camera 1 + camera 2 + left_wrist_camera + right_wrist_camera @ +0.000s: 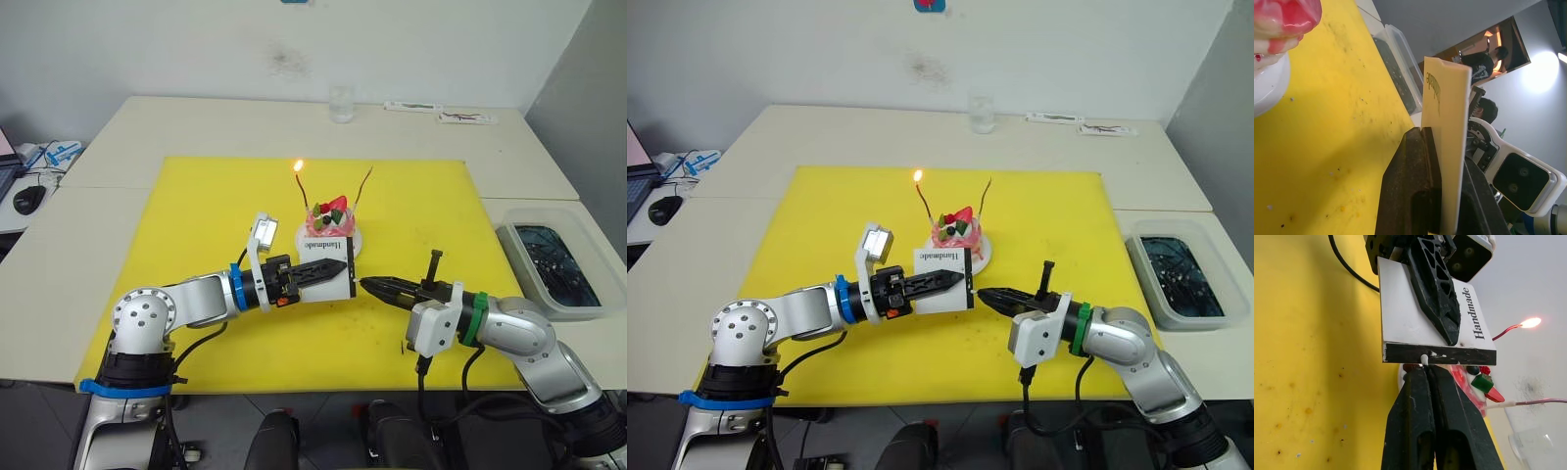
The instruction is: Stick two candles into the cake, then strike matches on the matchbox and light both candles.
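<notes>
White matchbox stands on edge in the left claw, strip toward the match pinched by the right claw.

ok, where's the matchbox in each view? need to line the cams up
Left eye: matchbox centre, clamped in the left gripper, in front of the cake.
Right eye: centre, same grip.
Left wrist: edge-on between the fingers.
Right wrist: upper middle, black strip facing the right gripper.
Shared landmark: the cake.
</notes>
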Robot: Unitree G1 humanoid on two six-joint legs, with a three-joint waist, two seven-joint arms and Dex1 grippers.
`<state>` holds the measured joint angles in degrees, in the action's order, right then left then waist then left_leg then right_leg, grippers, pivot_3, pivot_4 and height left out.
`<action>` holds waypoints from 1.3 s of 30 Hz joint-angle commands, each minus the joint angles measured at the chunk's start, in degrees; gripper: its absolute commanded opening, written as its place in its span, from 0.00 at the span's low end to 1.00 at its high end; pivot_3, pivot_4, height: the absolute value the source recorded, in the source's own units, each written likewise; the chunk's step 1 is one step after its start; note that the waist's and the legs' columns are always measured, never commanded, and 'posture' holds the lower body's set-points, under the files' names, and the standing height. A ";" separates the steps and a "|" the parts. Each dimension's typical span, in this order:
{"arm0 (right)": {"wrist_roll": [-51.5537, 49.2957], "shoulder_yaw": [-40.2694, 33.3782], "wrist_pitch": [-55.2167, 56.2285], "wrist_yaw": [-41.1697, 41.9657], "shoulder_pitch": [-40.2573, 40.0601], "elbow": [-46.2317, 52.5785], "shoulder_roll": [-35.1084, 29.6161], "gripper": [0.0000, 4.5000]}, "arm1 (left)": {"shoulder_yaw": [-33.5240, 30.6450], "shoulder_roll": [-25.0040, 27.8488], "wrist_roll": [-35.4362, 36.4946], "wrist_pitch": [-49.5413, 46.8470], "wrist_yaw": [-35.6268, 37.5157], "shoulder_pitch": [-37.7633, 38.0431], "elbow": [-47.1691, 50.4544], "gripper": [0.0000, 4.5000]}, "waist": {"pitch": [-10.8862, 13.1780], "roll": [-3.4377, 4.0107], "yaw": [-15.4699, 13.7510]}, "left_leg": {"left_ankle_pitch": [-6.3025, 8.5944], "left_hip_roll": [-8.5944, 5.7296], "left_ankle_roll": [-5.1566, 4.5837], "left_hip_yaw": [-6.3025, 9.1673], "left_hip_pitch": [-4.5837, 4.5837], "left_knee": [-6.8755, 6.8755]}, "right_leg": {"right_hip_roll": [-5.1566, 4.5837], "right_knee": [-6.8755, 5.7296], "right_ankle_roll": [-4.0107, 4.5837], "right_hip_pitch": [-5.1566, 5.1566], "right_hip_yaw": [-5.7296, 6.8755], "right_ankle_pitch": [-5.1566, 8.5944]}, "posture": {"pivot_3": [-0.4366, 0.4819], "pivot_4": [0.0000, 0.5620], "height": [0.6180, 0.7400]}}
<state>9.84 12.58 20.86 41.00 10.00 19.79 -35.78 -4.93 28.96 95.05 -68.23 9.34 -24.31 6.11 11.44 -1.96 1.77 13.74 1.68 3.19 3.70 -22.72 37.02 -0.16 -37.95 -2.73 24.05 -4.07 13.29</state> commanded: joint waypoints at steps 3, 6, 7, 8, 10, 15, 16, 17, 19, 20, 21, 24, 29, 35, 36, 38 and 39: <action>0.45 0.19 1.00 -0.57 0.98 -0.40 0.43 0.00 | -0.45 -0.09 2.90 0.10 0.47 -0.72 0.86 0.00 | 0.00 0.00 0.00 | 0.00 0.00 0.00 0.00 0.00 0.00 | 0.00 0.00 0.00 0.00 0.00 0.00 | 0.48 0.27 1.00; 0.76 0.76 1.09 -0.57 1.37 -0.69 0.97 0.00 | -0.25 -0.28 3.39 0.19 0.26 -0.69 1.12 0.00 | 0.00 0.00 0.00 | 0.00 0.00 0.00 0.00 0.00 0.00 | 0.00 0.00 0.00 0.00 0.00 0.00 | 0.48 0.27 1.00; 0.96 1.00 1.05 -0.59 1.53 -0.75 1.19 0.00 | -0.15 -0.43 3.50 0.27 0.12 -0.68 1.18 0.00 | 0.00 0.00 0.00 | 0.00 0.00 0.00 0.00 0.00 0.00 | 0.00 0.00 0.00 0.00 0.00 0.00 | 0.48 0.27 1.00; 1.15 1.35 0.95 -0.53 1.64 -0.80 1.42 0.00 | -0.04 -0.70 3.71 0.41 -0.04 -0.66 1.25 0.00 | 0.00 0.00 0.00 | 0.00 0.00 0.00 0.00 0.00 0.00 | 0.00 -0.01 0.00 0.00 0.00 0.00 | 0.48 0.27 1.00; 1.73 2.13 0.53 -0.33 1.63 -1.00 1.79 0.00 | 0.18 -1.85 4.92 1.24 -1.04 -0.88 1.34 0.00 | 0.00 0.00 -0.01 | 0.00 0.00 0.00 0.00 0.00 0.00 | 0.00 -0.01 0.00 0.00 0.00 0.00 | 0.48 0.27 1.00; 3.50 4.39 -1.61 1.91 -0.79 -0.99 0.66 0.00 | -1.69 -5.17 13.88 7.67 -8.30 -7.46 1.48 0.00 | -0.01 -0.03 -0.22 | 0.00 0.00 0.01 0.03 -0.01 0.03 | 0.00 -0.01 0.00 -0.02 0.01 -0.01 | 0.48 0.27 1.00; 2.99 4.09 -2.15 2.37 -1.55 0.21 0.13 0.00 | -3.64 -4.11 15.96 8.95 -9.38 -10.61 0.78 0.00 | 0.00 -0.11 -0.51 | -0.01 0.00 0.01 0.06 -0.02 0.04 | 0.00 -0.01 0.01 -0.01 0.03 -0.03 | 0.48 0.27 1.00; 2.32 3.69 -2.75 2.74 -2.04 1.45 -0.36 0.00 | -5.40 -2.69 17.08 9.33 -9.71 -13.19 0.12 0.00 | 0.01 -0.12 -0.65 | -0.03 0.00 0.04 0.14 -0.06 0.06 | 0.01 -0.02 0.02 -0.02 0.11 -0.04 | 0.48 0.27 1.00; 0.70 2.43 -4.20 3.16 -2.38 3.87 -0.83 0.00 | -7.64 1.08 17.95 8.53 -9.59 -16.43 -0.64 0.00 | -0.02 -0.08 -0.19 | -0.12 -0.01 0.18 0.18 -0.06 0.03 | 0.02 -0.02 0.04 0.00 0.11 -0.05 | 0.48 0.27 1.00; 0.12 1.93 -5.08 3.19 -2.37 4.71 -0.81 0.00 | -7.96 2.43 17.95 7.80 -9.26 -16.78 -0.58 0.00 | -0.05 -0.03 0.14 | -0.12 -0.01 0.19 0.08 0.01 0.01 | 0.02 -0.03 0.01 -0.01 0.01 -0.06 | 0.48 0.27 1.00; -0.25 1.66 -5.70 3.17 -2.28 5.15 -0.82 0.00 | -8.04 3.22 17.95 7.34 -9.05 -16.97 -0.65 0.00 | -0.07 0.02 0.33 | -0.12 -0.01 0.19 -0.02 0.08 -0.03 | 0.01 -0.02 0.00 -0.03 -0.06 -0.07 | 0.48 0.27 1.00; -1.62 -0.01 -8.43 3.05 -1.50 7.26 -0.88 0.00 | -7.99 7.45 17.95 4.40 -7.23 -14.76 1.35 0.00 | -0.07 0.01 0.22 | -0.11 -0.01 0.19 -0.06 0.46 -0.09 | 0.00 0.02 0.05 -0.36 -0.06 -0.01 | 0.48 0.27 1.00; -2.96 -0.71 -11.25 3.00 -1.11 8.56 -0.73 0.00 | -5.98 10.89 17.54 3.97 -5.61 -10.53 3.89 0.00 | -0.05 -0.04 -0.20 | -0.12 0.00 0.20 0.00 0.41 -0.04 | 0.00 0.03 0.11 -0.38 -0.02 0.02 | 0.48 0.27 1.00; -3.27 -1.30 -11.44 2.73 -1.08 8.14 -1.01 0.00 | -4.89 11.71 15.47 4.74 -3.70 -7.34 5.36 0.00 | -0.07 -0.06 -0.21 | -0.12 -0.01 0.20 -0.01 0.47 -0.01 | -0.01 0.07 0.29 -0.48 -0.03 0.12 | 0.48 0.27 1.00; -3.28 -1.36 -11.39 2.71 -1.07 8.06 -1.03 0.00 | -4.84 12.15 14.85 4.56 -3.09 -6.99 5.43 0.00 | -0.06 -0.06 -0.20 | -0.12 0.00 0.20 0.00 0.49 -0.03 | 0.00 0.06 0.31 -0.48 -0.02 0.14 | 0.48 0.27 1.00; -3.52 -1.75 -11.73 2.57 -1.16 8.17 -0.96 0.00 | -5.03 13.08 13.66 4.15 -1.81 -6.09 5.40 0.00 | -0.07 -0.06 -0.19 | -0.12 0.01 0.20 0.01 0.49 -0.05 | 0.01 0.06 0.34 -0.47 -0.01 0.15 | 0.48 0.27 1.00; -3.65 -1.97 -11.89 2.61 -1.13 8.31 -1.02 0.00 | -5.18 13.64 12.87 3.92 -1.14 -5.51 5.27 0.00 | -0.06 -0.06 -0.17 | -0.12 0.01 0.20 0.01 0.50 -0.06 | 0.01 0.06 0.35 -0.47 -0.01 0.16 | 0.48 0.27 1.00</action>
<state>7.65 12.35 9.05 43.85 8.33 25.79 -36.54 -9.13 41.60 108.62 -64.40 6.46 -30.04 9.85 11.38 -2.02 1.60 13.61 1.69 3.40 3.71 -22.22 36.96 -0.15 -37.88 -2.37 23.58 -4.08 13.46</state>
